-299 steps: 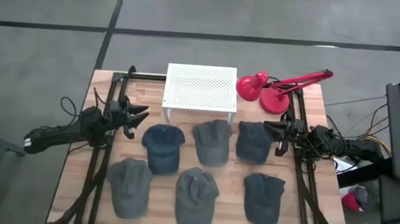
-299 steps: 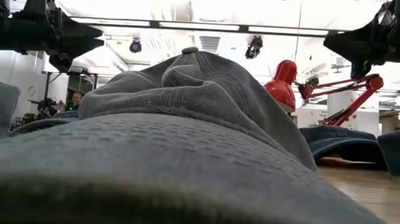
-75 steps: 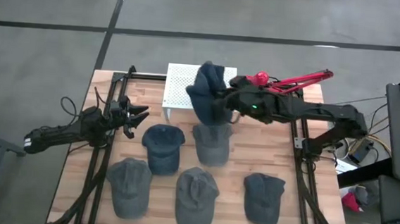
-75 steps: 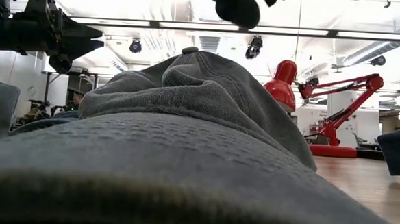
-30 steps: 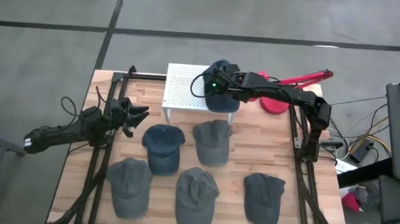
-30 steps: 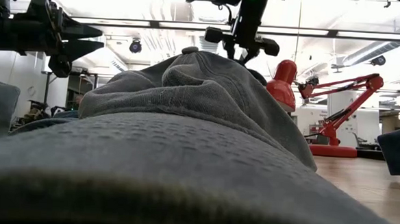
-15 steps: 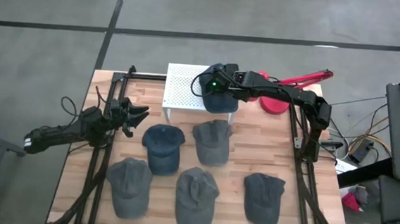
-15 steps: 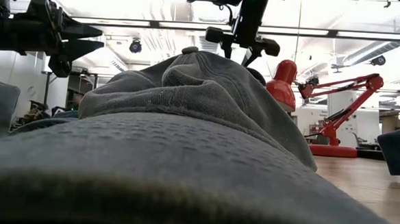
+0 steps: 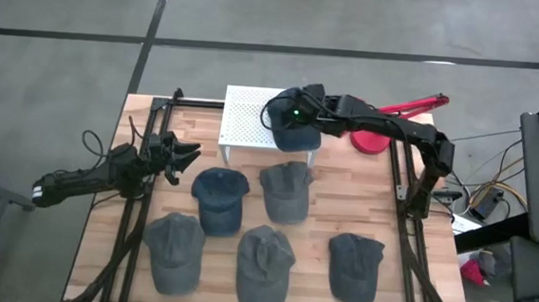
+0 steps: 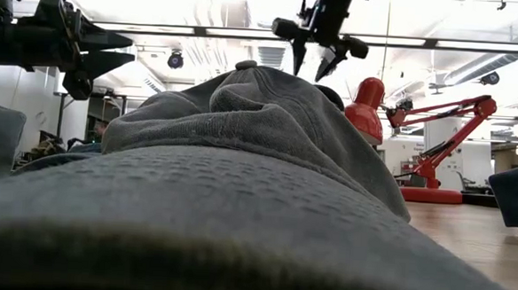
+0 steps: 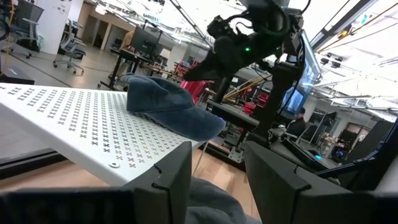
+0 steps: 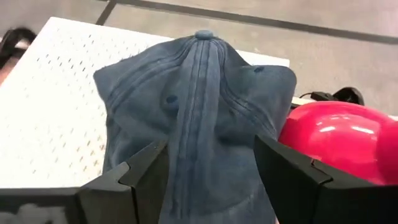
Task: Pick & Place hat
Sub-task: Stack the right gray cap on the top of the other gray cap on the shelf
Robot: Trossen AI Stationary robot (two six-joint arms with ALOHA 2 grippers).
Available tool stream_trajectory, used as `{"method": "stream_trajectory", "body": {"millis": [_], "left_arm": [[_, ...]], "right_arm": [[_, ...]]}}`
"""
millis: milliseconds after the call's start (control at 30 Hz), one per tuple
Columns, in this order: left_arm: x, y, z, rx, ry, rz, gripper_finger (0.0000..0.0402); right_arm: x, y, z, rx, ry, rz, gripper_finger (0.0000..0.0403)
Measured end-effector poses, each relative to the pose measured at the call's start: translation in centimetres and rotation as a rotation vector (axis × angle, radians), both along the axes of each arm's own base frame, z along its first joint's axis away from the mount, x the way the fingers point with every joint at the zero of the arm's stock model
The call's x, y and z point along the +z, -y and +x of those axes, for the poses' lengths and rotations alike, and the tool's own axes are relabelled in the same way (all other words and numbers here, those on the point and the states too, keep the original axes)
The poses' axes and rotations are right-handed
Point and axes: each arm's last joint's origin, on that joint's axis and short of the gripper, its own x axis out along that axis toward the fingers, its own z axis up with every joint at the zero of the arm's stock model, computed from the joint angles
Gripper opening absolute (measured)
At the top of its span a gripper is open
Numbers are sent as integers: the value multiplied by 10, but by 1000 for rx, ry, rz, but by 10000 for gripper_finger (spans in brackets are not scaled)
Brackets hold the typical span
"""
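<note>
High view, lower frame: five grey and blue caps (image 9: 265, 262) in two rows on the wooden surface (image 9: 416, 161). Centre left: left pincer (image 9: 190, 155), fingers parted, grasping nothing, at the surface's left edge. Upper centre: white perforated rack (image 9: 248, 116) with a blue hat (image 9: 292, 136) lying on its right part. Right pincer (image 9: 294, 108) hangs over the hat, fingers spread, released. Upper right: red lamp (image 9: 376, 130) just beside the rack.

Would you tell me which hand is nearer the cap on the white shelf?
Right. The right hand hovers open just above the cap; the left hand waits at the table's left edge.
</note>
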Motion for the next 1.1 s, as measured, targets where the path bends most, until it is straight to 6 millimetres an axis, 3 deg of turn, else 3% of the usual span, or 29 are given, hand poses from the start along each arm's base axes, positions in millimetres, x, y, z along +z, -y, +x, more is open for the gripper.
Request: {"method": "stream_trajectory", "body": {"millis": [233, 367, 467, 600, 900, 1100], "left_arm": [[0, 0, 0, 0, 1, 0, 151], [0, 0, 0, 0, 1, 1, 151], [0, 0, 0, 0, 0, 1, 152], [0, 0, 0, 0, 0, 1, 152], [0, 0, 0, 0, -4, 0, 151], [0, 0, 0, 0, -3, -1, 152]], "right_arm": [[10, -33, -17, 200, -118, 123, 227], [9, -64, -33, 306, -263, 265, 228], [7, -89, -49, 286, -384, 394, 225], [8, -123, -53, 333, -296, 484, 224], [7, -191, -73, 203, -260, 640, 228], [-7, -225, -85, 61, -284, 734, 237]]}}
